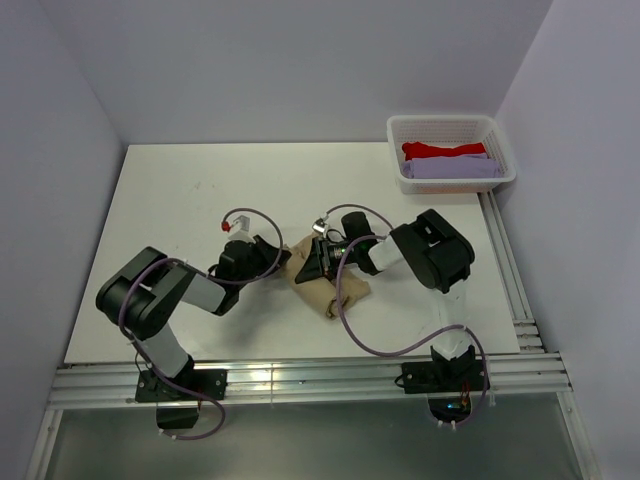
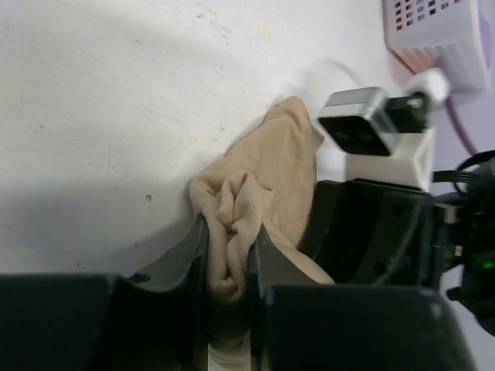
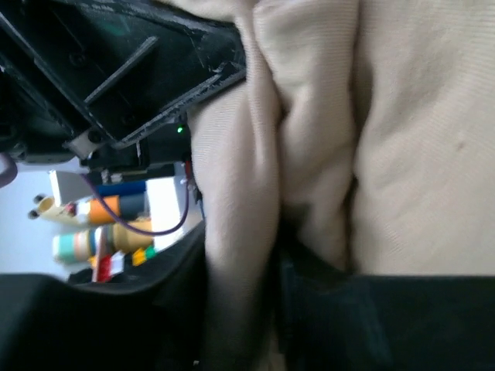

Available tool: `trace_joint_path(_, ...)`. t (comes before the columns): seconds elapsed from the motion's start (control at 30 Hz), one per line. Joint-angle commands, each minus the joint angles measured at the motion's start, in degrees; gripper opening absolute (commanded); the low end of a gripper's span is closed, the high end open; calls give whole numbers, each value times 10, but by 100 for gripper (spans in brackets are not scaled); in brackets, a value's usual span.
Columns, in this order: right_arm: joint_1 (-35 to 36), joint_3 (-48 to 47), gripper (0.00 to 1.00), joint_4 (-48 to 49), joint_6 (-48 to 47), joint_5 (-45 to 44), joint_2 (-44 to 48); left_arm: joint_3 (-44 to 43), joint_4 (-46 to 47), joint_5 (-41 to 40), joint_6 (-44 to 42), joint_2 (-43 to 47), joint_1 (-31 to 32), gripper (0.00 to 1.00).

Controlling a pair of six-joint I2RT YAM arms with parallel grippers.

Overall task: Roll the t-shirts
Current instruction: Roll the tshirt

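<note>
The tan t-shirt [image 1: 322, 285] lies bunched in a small heap at the table's middle. My left gripper [image 1: 283, 256] is shut on a bunched fold of the tan t-shirt [image 2: 232, 232] at its left end; both fingers [image 2: 186, 255] press the cloth. My right gripper [image 1: 312, 262] is partly open around a fold of the same shirt [image 3: 240, 232] from the right, and the cloth fills the right wrist view. The two grippers almost touch. A red t-shirt [image 1: 442, 150] and a lavender t-shirt [image 1: 452, 168] lie in the white basket [image 1: 500, 145].
The white basket stands at the table's back right corner, also seen in the left wrist view [image 2: 441, 31]. Metal rails [image 1: 300, 380] run along the near edge and the right side. White walls enclose the table.
</note>
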State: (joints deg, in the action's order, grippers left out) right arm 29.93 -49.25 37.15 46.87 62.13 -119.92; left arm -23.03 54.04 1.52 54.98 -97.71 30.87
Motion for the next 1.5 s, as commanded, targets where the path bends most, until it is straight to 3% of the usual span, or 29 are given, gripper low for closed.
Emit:
trace_joint_path(0.0, -3, 8, 42, -68, -62, -41, 53, -25, -63, -40, -33, 38, 10, 1)
trace_joint_path(0.2, -1, 7, 54, -219, -154, -137, 166, -48, -166, -62, -49, 83, 17, 0)
trace_joint_path(0.33, 7, 20, 56, -308, -199, -208, 238, -64, -215, -61, -50, 104, 18, 0)
trace_joint_path(0.57, 44, 78, 53, -356, -220, -306, 327, -119, -320, -52, -54, 103, 18, 0)
trace_joint_path(0.67, 54, 101, 42, -361, -218, -330, 343, -142, -356, -52, -58, 101, 18, 0)
trace_joint_path(0.73, 57, 113, 30, -359, -217, -341, 345, -151, -379, -51, -64, 99, 18, 0)
trace_joint_path(0.77, 58, 127, 18, -357, -216, -344, 348, -161, -387, -51, -66, 98, 18, 0)
trace_joint_path(0.87, 58, 164, 1, -328, -202, -336, 354, -174, -407, -48, -74, 92, 18, 0)
trace_joint_path(0.9, 58, 172, 0, -320, -200, -332, 353, -178, -412, -47, -75, 87, 18, 0)
trace_joint_path(1.13, 74, 194, 1, -323, -188, -405, 312, -208, -448, -32, -82, 67, 17, 0)
trace_joint_path(1.33, 128, 190, 32, -356, -160, -524, 332, -235, -483, -27, -95, 65, 17, 0)
trace_joint_path(1.47, 138, 216, 38, -342, -146, -533, 378, -241, -489, -28, -102, 65, 17, 0)
